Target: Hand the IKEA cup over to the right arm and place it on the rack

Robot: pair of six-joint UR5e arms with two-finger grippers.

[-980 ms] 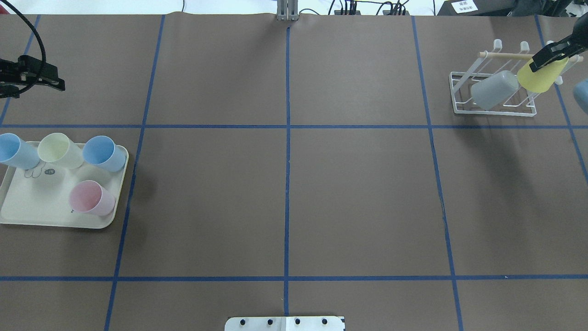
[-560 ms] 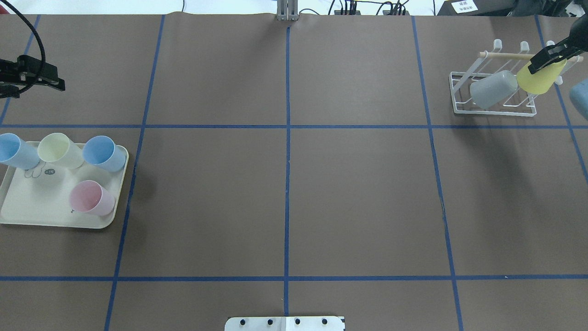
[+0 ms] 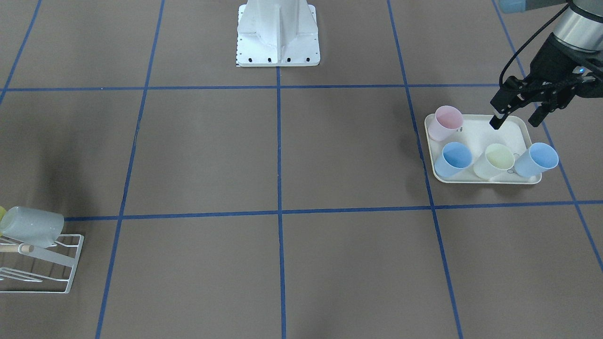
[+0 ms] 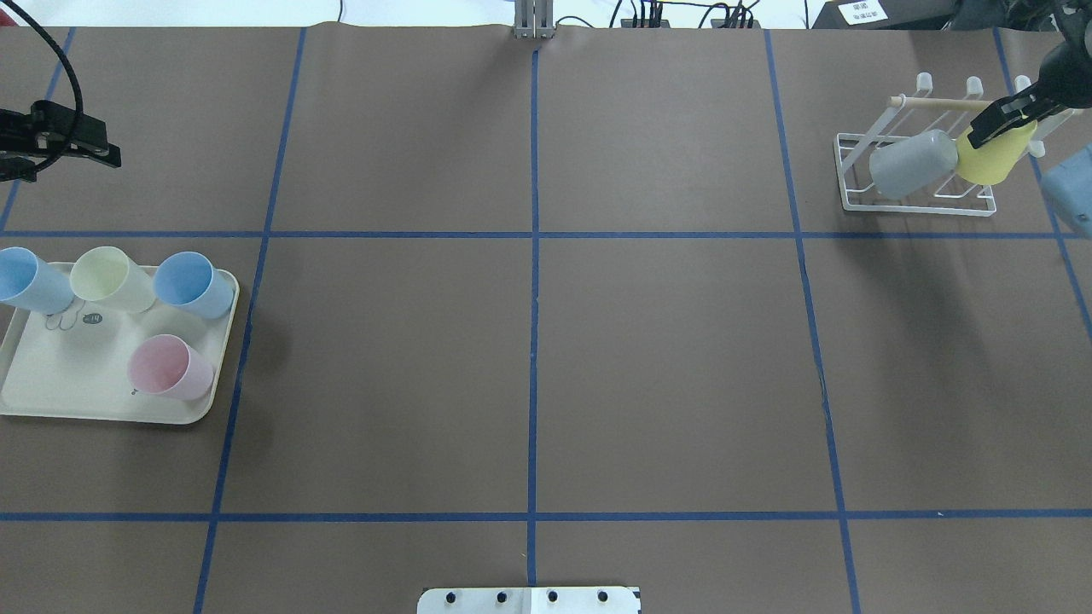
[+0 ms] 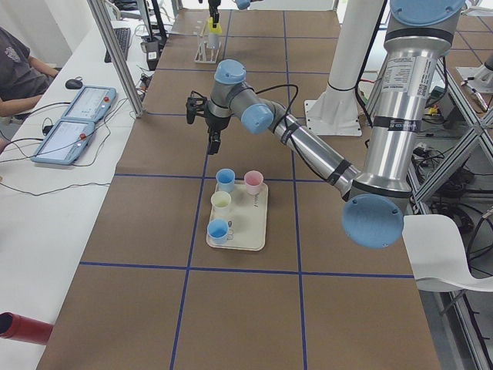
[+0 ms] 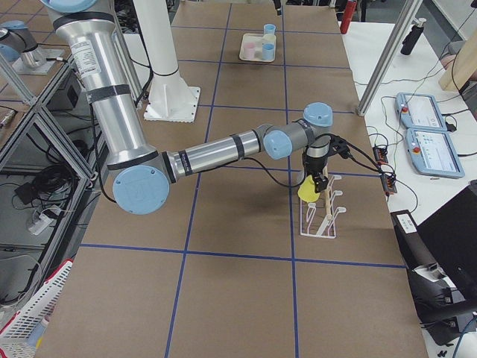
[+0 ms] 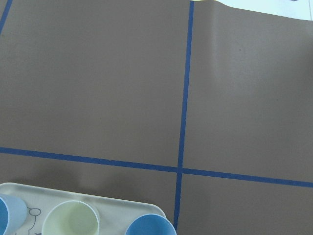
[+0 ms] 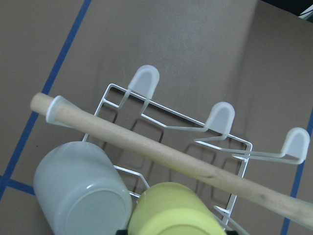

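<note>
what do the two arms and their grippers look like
The left arm and the right arm are both silver-grey tubes with light-blue joint caps and a loose black cable running to the wrist. The left gripper is black with two slim fingers, below a shiny silver wrist ring. The right gripper is black too; no marking is legible.

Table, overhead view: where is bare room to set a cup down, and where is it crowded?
Bare: the whole middle between the tray and the rack, and the tray's patch beside the pink cup. Crowded: the rack, with grey cup, yellow cup and right gripper.
</note>
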